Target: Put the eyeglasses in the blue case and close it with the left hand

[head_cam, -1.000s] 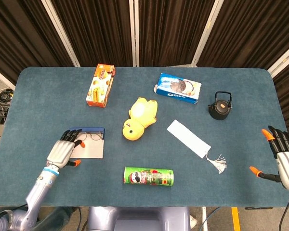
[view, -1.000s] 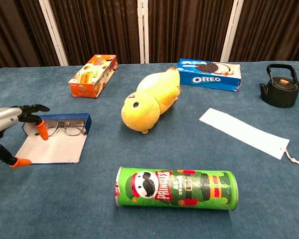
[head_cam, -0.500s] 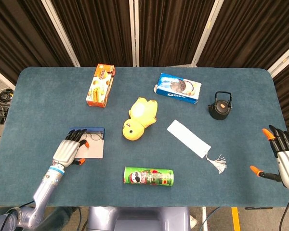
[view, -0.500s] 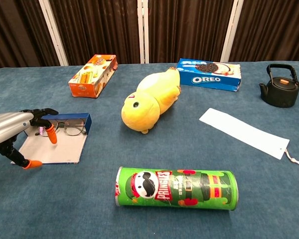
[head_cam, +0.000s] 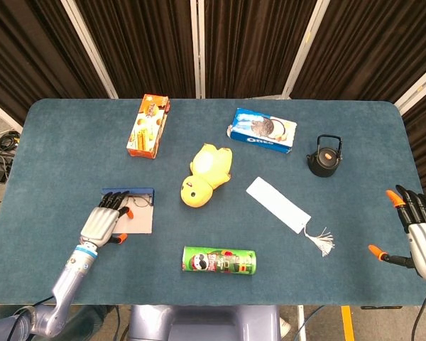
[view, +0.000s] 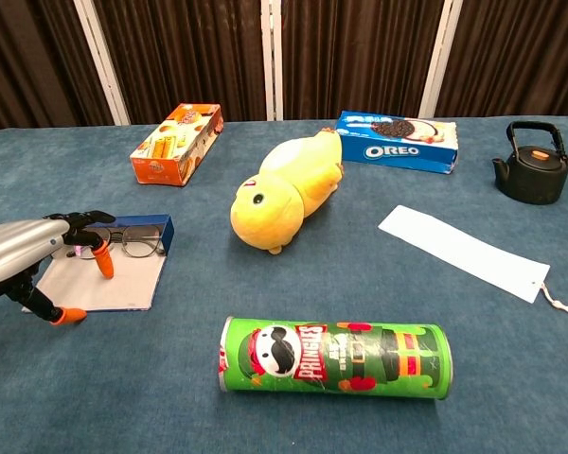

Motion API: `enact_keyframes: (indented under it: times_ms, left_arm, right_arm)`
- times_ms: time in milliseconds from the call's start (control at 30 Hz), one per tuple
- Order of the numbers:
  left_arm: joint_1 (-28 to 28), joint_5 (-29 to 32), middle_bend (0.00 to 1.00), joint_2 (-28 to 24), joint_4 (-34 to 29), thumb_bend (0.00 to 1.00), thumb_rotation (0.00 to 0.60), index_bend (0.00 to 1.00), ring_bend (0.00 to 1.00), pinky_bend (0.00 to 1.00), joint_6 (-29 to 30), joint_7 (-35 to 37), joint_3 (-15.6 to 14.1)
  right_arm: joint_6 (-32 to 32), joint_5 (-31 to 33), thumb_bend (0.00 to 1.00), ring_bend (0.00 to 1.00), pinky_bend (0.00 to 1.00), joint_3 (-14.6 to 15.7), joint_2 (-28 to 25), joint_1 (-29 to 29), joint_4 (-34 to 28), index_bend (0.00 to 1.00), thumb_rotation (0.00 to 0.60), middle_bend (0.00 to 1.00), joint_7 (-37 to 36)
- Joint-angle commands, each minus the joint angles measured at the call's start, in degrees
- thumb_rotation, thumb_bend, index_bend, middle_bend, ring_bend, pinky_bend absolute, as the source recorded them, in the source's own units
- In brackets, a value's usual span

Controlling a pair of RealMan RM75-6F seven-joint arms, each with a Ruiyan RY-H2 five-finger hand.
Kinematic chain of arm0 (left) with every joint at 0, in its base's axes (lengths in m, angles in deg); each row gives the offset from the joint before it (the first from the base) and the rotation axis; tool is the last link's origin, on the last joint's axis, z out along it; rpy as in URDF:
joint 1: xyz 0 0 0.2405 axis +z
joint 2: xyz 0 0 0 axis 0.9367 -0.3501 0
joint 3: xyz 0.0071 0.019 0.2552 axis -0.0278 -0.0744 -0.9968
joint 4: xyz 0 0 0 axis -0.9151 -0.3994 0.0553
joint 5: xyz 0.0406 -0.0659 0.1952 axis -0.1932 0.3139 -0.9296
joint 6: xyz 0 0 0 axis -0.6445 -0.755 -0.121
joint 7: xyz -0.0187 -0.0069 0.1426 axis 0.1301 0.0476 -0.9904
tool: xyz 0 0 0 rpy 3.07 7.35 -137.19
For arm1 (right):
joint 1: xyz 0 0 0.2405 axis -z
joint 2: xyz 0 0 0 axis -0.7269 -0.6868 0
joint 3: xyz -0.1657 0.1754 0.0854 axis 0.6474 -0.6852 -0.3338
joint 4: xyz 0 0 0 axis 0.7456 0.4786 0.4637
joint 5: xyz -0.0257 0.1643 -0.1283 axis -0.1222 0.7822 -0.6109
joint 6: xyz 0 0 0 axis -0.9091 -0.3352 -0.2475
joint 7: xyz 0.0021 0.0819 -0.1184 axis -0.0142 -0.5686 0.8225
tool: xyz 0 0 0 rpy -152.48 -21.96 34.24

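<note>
The left hand point(head_cam: 101, 222) is seen over the open blue case point(head_cam: 130, 207) at the near-left of the blue bench point(head_cam: 71, 142), fingers point(view: 102, 262) spread and orange-tipped, nothing gripped. The eyeglasses point(view: 133, 245) are seen lying inside the case, against its blue far wall, just right of the fingertips; contact btwn fingertips and frames can't be told from either view. The case lid is laid flat toward the near side, pale lining up, w/ the thumb tip held at about the middle of its near edge in the chest view. The right hand point(head_cam: 420, 231) is held at the far-right edge of the bench, fingers apart, nothing held. A yellow plush duck point(head_cam: 205, 175) is shown at centre, w/ a green Pringles can point(head_cam: 219, 261) lying on its side near the front edge. An orange snack box point(head_cam: 148, 126) is placed far-left, an Oreo pack point(head_cam: 262, 130) far-centre, and a black kettle point(head_cam: 324, 156) to the right. A white bookmark point(head_cam: 278, 204) w/ a tassel is laid diagonally btwn duck and kettle, apart from both.
</note>
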Motion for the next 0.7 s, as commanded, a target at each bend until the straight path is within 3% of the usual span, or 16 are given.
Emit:
enact_keyframes:
  times_ms: [33, 233, 400, 700]
  left_arm:
    - [0.0, -0.1, 0.00, 0.4, 0.7, 0.22, 0.600, 0.40, 0.00, 0.00, -0.1, 0.0, 0.0]
    - [0.2, -0.3, 0.00, 1.1, 2.0, 0.24, 0.600, 0.39, 0.00, 0.00, -0.2, 0.7, 0.1]
    - [0.2, -0.7, 0.00, 1.0, 2.1, 0.36, 0.600, 0.40, 0.00, 0.00, 0.0, 1.1, 0.2]
    - [0.1, -0.7, 0.00, 0.3, 1.4, 0.45, 0.600, 0.40, 0.00, 0.00, 0.0, 1.3, 0.9]
  right_arm:
    - [0.0, 0.0, 0.00, 0.00, 0.00, 0.0, 0.0, 0.0, 0.0, 0.00, 0.600, 0.00, 0.0]
    - [0.1, 0.0, 0.00, 0.00, 0.00, 0.0, 0.0, 0.0, 0.0, 0.00, 0.600, 0.00, 0.0]
    - [0.1, -0.1, 0.00, 0.00, 0.00, 0.1, 0.1, -0.1, 0.0, 0.00, 0.600, 0.00, 0.1]
    - [0.1, -0.1, 0.00, 0.00, 0.00, 0.1, 0.1, -0.1, 0.0, 0.00, 0.600, 0.00, 0.1]
